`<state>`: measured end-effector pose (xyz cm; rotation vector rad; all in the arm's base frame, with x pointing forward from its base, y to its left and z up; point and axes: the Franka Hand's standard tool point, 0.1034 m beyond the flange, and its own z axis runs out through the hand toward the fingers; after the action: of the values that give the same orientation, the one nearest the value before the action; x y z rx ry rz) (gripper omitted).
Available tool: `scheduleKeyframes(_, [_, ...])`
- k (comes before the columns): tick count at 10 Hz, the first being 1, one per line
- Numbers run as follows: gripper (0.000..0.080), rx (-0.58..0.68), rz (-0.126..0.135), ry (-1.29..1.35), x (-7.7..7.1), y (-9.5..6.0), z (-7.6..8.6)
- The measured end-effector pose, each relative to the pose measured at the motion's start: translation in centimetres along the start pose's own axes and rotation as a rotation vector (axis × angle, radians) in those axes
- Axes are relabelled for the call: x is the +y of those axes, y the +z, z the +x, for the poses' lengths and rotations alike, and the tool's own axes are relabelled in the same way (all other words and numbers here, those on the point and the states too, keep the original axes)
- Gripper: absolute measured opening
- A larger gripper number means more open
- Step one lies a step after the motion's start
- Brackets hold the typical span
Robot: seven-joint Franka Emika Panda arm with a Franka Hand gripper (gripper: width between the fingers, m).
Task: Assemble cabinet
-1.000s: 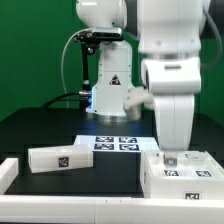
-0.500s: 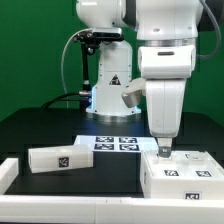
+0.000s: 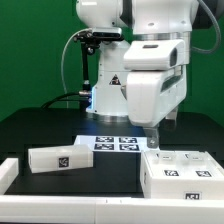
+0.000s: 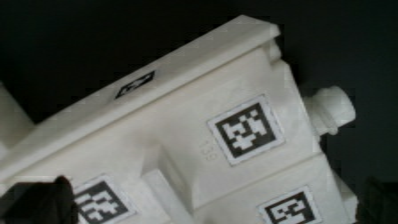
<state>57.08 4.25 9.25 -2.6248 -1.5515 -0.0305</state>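
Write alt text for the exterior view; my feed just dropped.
A white robot arm hangs low over a white tagged cabinet body at the exterior view's right on a black table. A smaller white tagged cabinet part lies toward the exterior view's left, with the marker board between them, farther back.

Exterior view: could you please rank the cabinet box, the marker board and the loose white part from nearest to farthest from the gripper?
1. The cabinet box, just beneath the gripper, exterior view's right.
2. The marker board, mid-table.
3. The loose white part, exterior view's left.
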Motion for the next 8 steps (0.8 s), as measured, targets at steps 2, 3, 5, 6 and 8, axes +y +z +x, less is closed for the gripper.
scheduleKeyframes(2, [0.0797, 0.001, 0.02, 0.102, 0.3, -0.1, -0.1])
scheduleKeyframes(3, [0.0797, 0.0, 0.022, 0.193, 0.2, 0.0, 0.0])
scheduleKeyframes(5, [0.0797, 0.054, -0.052, 0.447, -0.2, 0.1, 0.3])
scheduleKeyframes(6, [0.0797, 0.077, -0.075, 0.558, -1.4, 0.5, 0.4])
scheduleKeyframes(8, [0.0797, 0.124, -0.093, 0.769, -2.5, 1.4, 1.0])
